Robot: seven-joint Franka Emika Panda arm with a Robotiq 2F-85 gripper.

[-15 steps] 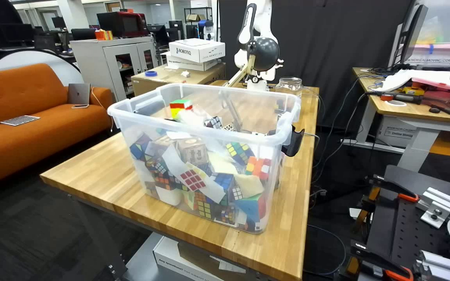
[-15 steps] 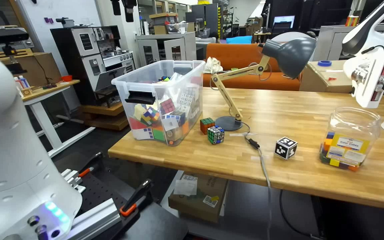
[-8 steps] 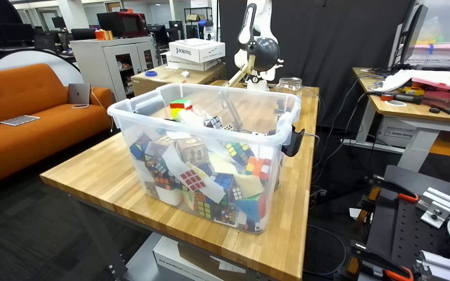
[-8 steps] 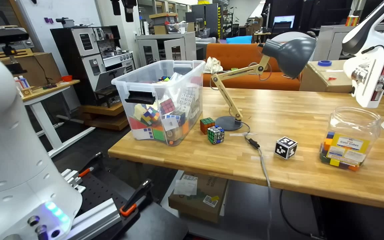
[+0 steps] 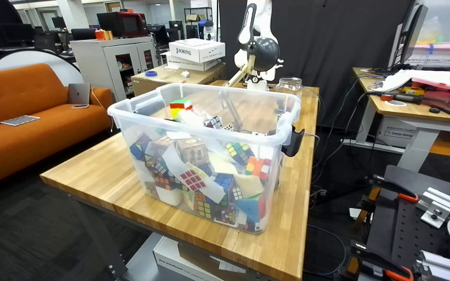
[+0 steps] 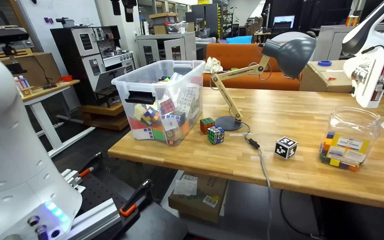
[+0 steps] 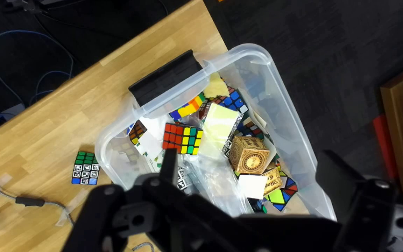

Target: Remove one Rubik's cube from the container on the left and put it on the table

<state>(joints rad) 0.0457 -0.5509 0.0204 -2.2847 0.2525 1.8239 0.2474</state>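
The see-through container (image 5: 205, 128) stands on the wooden table (image 5: 92, 168), filled with many Rubik's cubes, papers and plastic wrap. It also shows in an exterior view (image 6: 158, 85) and the wrist view (image 7: 206, 71). In the wrist view, a red, yellow and green Rubik's cube (image 7: 183, 139) lies on top of the pile, close to one fingertip in the picture. My gripper (image 7: 252, 157) is open and empty above the container. Its dark fingertips (image 6: 122, 8) hang at the top edge of an exterior view. Two more cubes (image 6: 207, 125) (image 6: 215, 134) sit on the table beside the container.
A desk lamp (image 6: 228, 96) stands next to the container, its cord (image 6: 262, 163) running across the table. A black-and-white marker cube (image 6: 286, 147) and a clear jar (image 6: 350, 138) of coloured blocks stand further along. A second white arm (image 6: 368, 66) is at the far end.
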